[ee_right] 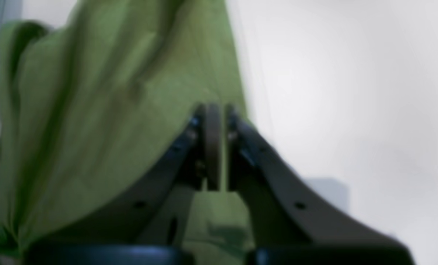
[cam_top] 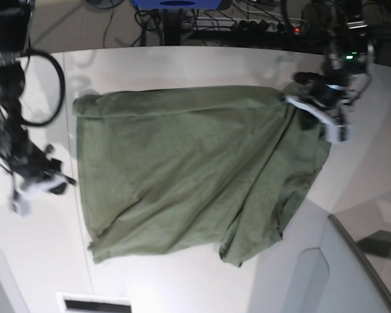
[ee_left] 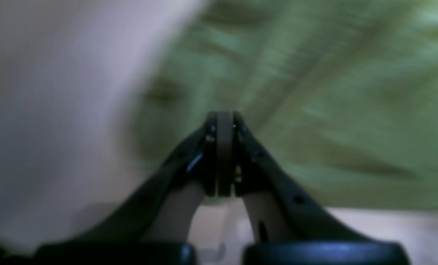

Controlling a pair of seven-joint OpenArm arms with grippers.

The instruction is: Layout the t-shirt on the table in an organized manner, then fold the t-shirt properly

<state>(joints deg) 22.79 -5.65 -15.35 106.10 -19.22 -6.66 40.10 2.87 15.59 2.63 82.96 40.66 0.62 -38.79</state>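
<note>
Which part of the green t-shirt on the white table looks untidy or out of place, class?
The t-shirt is spread but not flat. The side near the left gripper is bunched into long folds, and the lower edge there is uneven, with a flap jutting out. The rest lies fairly smooth on the table.

Even, soft light overall; both wrist views heavily blurred.

In the wrist views the t-shirt [ee_left: 314, 92] is smeared into streaks and the fingers [ee_right: 212, 147] are seen out of focus. The base view is sharper, with the table [cam_top: 182, 287] evenly lit, faint shadows cast in the cloth's folds, and the far background left dim.
</note>
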